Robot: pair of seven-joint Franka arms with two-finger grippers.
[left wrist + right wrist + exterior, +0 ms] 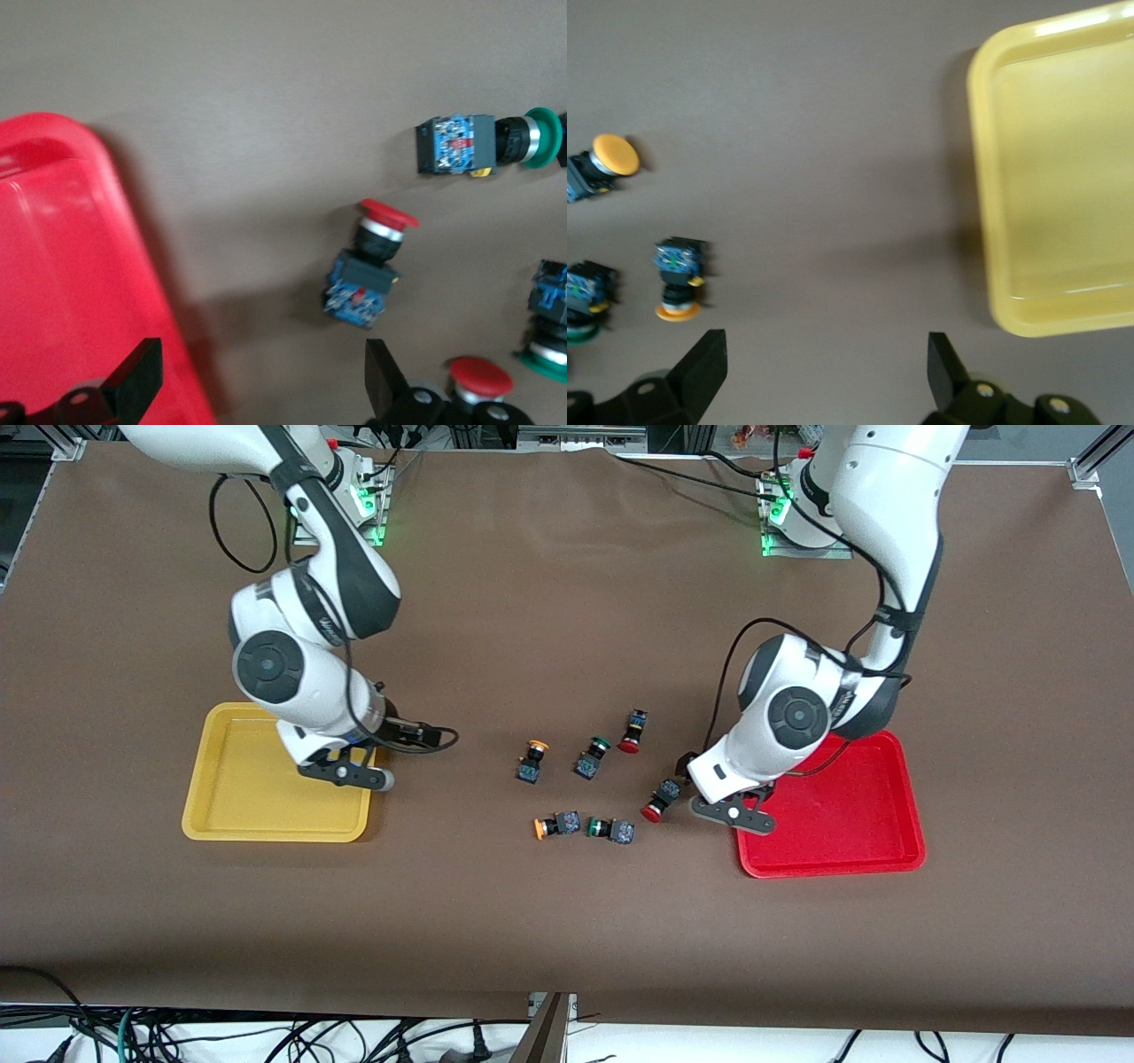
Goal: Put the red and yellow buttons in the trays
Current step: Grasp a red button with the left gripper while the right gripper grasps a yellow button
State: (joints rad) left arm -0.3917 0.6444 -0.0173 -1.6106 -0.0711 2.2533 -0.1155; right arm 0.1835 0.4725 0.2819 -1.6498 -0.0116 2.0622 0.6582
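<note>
Two red buttons (633, 732) (661, 798) and two yellow-orange buttons (532, 760) (556, 825) lie on the brown table between the trays. My left gripper (733, 817) is open and empty, low over the red tray's (886, 850) rim at the side toward the buttons. The left wrist view shows that tray (62, 283), the closer red button (365, 266) and a second red cap (478, 375) by my open left gripper (261, 381). My right gripper (347, 773) is open and empty over the yellow tray's (257, 806) rim. The right wrist view shows the yellow tray (1063, 177), both yellow-orange buttons (607, 159) (678, 282) and my open right gripper (824, 372).
Two green-capped buttons (592, 757) (611, 830) lie among the others. They also show in the left wrist view (487, 142) (549, 332), and one shows in the right wrist view (585, 305). Both trays hold nothing.
</note>
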